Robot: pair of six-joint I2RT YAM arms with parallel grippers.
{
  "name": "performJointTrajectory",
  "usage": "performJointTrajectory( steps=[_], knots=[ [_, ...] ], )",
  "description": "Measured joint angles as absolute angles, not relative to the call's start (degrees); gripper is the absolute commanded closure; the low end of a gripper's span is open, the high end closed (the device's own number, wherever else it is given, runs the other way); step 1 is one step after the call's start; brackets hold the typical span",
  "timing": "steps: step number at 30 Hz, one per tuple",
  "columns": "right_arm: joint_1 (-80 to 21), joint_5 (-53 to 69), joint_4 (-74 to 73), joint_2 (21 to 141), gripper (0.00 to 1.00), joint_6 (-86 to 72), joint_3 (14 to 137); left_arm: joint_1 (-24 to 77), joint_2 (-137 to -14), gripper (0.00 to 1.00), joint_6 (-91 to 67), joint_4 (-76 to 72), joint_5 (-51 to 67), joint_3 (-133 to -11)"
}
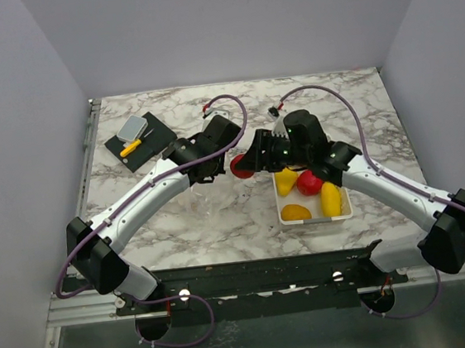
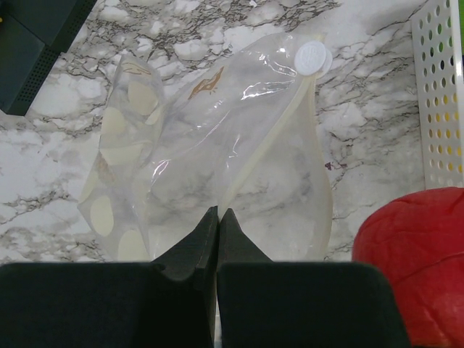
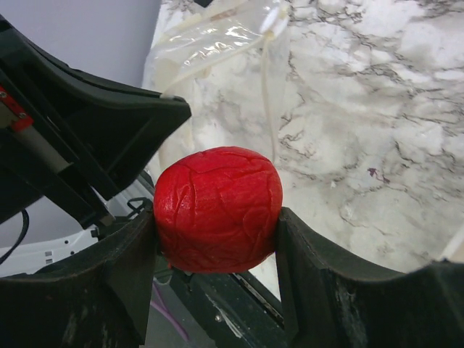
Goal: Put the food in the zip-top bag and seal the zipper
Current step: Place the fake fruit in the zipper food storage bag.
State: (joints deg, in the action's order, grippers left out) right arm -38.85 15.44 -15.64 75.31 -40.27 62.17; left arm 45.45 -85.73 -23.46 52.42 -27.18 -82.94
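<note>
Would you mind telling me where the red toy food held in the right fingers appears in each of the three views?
Top external: the red toy food is at centre, between the two wrists, left of the white tray.
Left wrist: bottom-right corner.
Right wrist: centre, clamped between the right fingers.
Shared landmark: the clear zip-top bag, beside it in both wrist views.

A clear, floppy plastic zip-top bag spreads crumpled over the marble desk, one edge pinched in the left hand. Just right of it, the right hand grips a glossy, wrinkled red toy fruit.
</note>
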Motion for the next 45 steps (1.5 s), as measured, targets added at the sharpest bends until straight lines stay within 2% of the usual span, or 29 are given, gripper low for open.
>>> performJointTrajectory(
  steps=[9, 13, 16, 19, 22, 24, 29, 34, 40, 45],
  knots=[
    [-41.9, 16.2, -12.5, 81.2, 0.76, -42.2, 64.7, 45.5, -85.7, 1.0, -24.4, 52.4, -26.0, -84.0],
    [-43.2, 16.2, -11.8, 83.7, 0.67, -42.9, 65.3, 45.5, -85.7, 1.0, -24.5, 52.5, -25.3, -84.0],
    [-43.7, 16.2, -11.6, 84.9, 0.51, -43.3, 65.5, 45.5, -85.7, 1.0, -24.7, 52.5, -24.9, -84.0],
    [-44.0, 16.1, -11.6, 85.6, 0.25, -43.5, 65.6, 45.5, -85.7, 1.0, -24.8, 52.5, -24.6, -84.0],
    [-44.2, 16.0, -11.6, 86.2, 0.09, -43.6, 65.6, 45.5, -85.6, 1.0, -24.9, 52.5, -24.3, -84.0],
    [-44.2, 15.8, -11.6, 86.3, 0.03, -43.6, 65.6, 45.5, -85.4, 1.0, -24.9, 52.5, -24.0, -84.0],
    [-44.3, 15.0, -11.6, 86.3, 0.03, -43.5, 65.6, 45.5, -85.1, 1.0, -25.1, 52.5, -23.6, -84.0],
    [-44.3, 13.2, -12.1, 85.7, 0.07, -43.4, 65.7, 45.5, -84.9, 1.0, -25.2, 52.6, -23.6, -84.0],
    [-44.3, 8.7, -15.9, 83.9, 0.11, -42.3, 66.5, 45.5, -84.7, 1.0, -25.2, 52.5, -23.6, -84.0],
    [-44.3, 3.1, -20.1, 80.5, 0.11, -41.7, 66.4, 45.5, -84.6, 1.0, -25.2, 52.5, -23.6, -84.0]
  ],
)
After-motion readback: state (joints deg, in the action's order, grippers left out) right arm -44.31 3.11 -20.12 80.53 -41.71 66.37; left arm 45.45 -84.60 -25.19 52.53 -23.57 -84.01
